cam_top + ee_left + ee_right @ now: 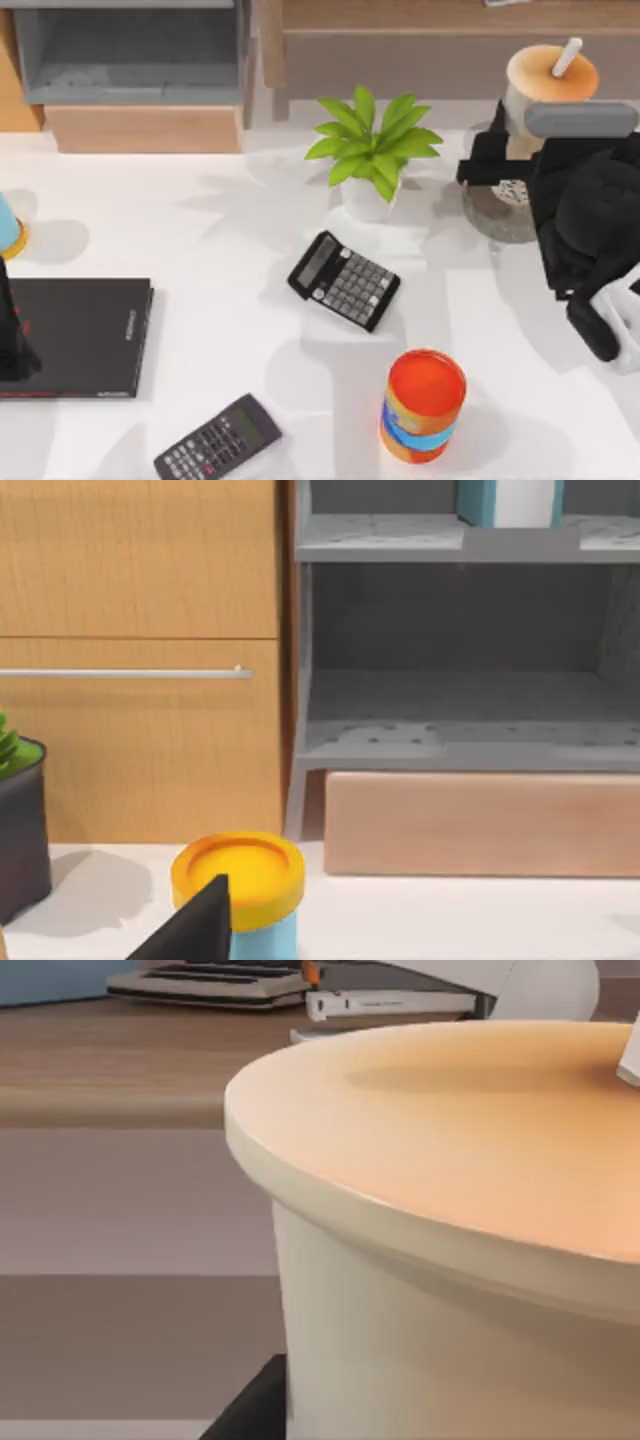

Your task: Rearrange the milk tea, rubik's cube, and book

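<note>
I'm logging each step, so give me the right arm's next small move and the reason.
Probably lower a little: the right gripper is at the milk tea, which appears raised above its shadow, near the plant, so it has to come down to reach the table.

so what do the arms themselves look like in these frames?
Right arm: bulky matte-black links with rounded housings, a grey pill-shaped bar across the top and a white block at the lower end. Its gripper is black and angular. Left arm: a dark black sliver at the table's left edge; one black wedge-shaped finger shows in the left wrist view. No cables or markings visible.
</note>
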Controlling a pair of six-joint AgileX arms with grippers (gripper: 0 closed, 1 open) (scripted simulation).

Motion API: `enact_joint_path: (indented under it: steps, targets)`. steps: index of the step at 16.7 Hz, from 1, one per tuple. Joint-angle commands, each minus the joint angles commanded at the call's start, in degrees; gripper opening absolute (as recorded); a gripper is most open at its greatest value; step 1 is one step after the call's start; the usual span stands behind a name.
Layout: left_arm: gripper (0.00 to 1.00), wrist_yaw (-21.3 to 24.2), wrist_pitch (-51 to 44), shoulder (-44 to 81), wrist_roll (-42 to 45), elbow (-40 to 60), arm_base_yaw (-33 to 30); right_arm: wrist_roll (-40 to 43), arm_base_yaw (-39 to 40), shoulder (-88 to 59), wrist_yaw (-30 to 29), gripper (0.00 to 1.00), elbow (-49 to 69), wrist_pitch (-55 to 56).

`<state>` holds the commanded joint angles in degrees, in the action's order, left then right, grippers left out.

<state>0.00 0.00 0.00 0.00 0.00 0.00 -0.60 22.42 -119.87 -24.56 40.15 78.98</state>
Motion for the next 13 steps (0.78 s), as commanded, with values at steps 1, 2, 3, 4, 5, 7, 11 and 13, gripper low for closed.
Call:
enact_joint_path:
  steps: [1, 2, 3, 4, 5, 7, 11, 13]
  targets:
    - [1.0, 0.0, 0.0, 0.0, 0.0, 0.0, 0.0, 0.0, 0.0, 0.0, 0.0, 0.23, 0.0, 0.0]
    - [1.0, 0.0, 0.0, 0.0, 0.0, 0.0, 0.0, 0.0, 0.0, 0.0, 0.0, 0.3, 0.0, 0.0]
    - [1.0, 0.0, 0.0, 0.0, 0.0, 0.0, 0.0, 0.0, 0.0, 0.0, 0.0, 0.38, 0.0, 0.0]
    - [1.0, 0.0, 0.0, 0.0, 0.0, 0.0, 0.0, 0.0, 0.0, 0.0, 0.0, 0.45, 0.0, 0.0]
    - [1.0, 0.0, 0.0, 0.0, 0.0, 0.0, 0.0, 0.0, 0.0, 0.0, 0.0, 0.53, 0.0, 0.0]
    - [1.0, 0.0, 0.0, 0.0, 0.0, 0.0, 0.0, 0.0, 0.0, 0.0, 0.0, 0.68, 0.0, 0.0]
    - [1.0, 0.0, 0.0, 0.0, 0.0, 0.0, 0.0, 0.0, 0.0, 0.0, 0.0, 0.98, 0.0, 0.0]
    - [1.0, 0.0, 0.0, 0.0, 0.0, 0.0, 0.0, 0.0, 0.0, 0.0, 0.0, 1.0, 0.0, 0.0]
